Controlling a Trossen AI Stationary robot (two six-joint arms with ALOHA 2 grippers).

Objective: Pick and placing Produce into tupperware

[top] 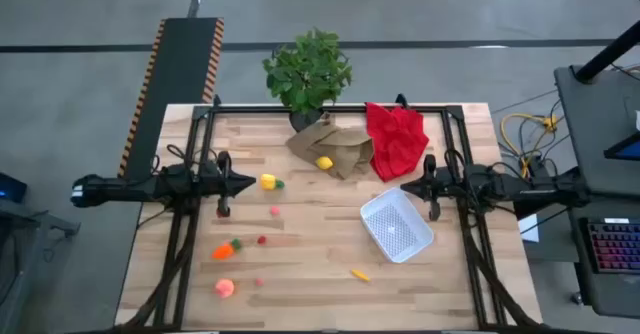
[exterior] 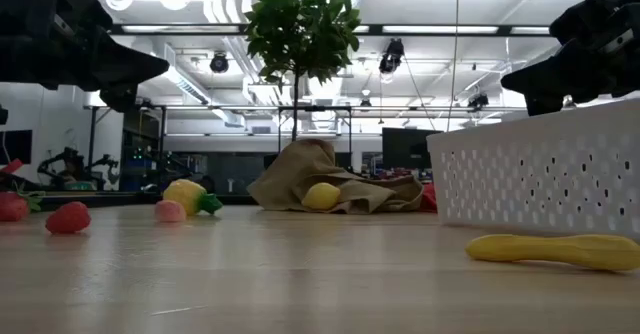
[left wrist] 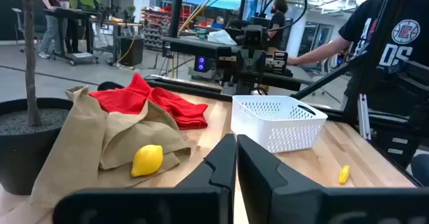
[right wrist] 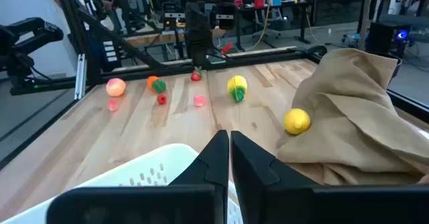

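Both grippers hover shut above the table and hold nothing. My left gripper (top: 250,184) (left wrist: 236,143) hangs just left of the yellow-green corn (top: 268,182). My right gripper (top: 403,186) (right wrist: 229,140) is above the far corner of the white tupperware (top: 397,224), which sits flat on the wood. The yellow lemon (top: 324,162) (left wrist: 147,160) rests on the brown cloth. The orange carrot (top: 226,249), the pink-orange peach (top: 225,288) and small red berries (top: 262,240) lie on the table's left half.
A red cloth (top: 397,139) and a potted plant (top: 307,71) stand at the far edge beside the brown cloth. A small yellow piece (top: 359,274) lies near the tupperware's near-left side. People stand in the room beyond the table (left wrist: 395,43). Bare wood lies between corn and tupperware.
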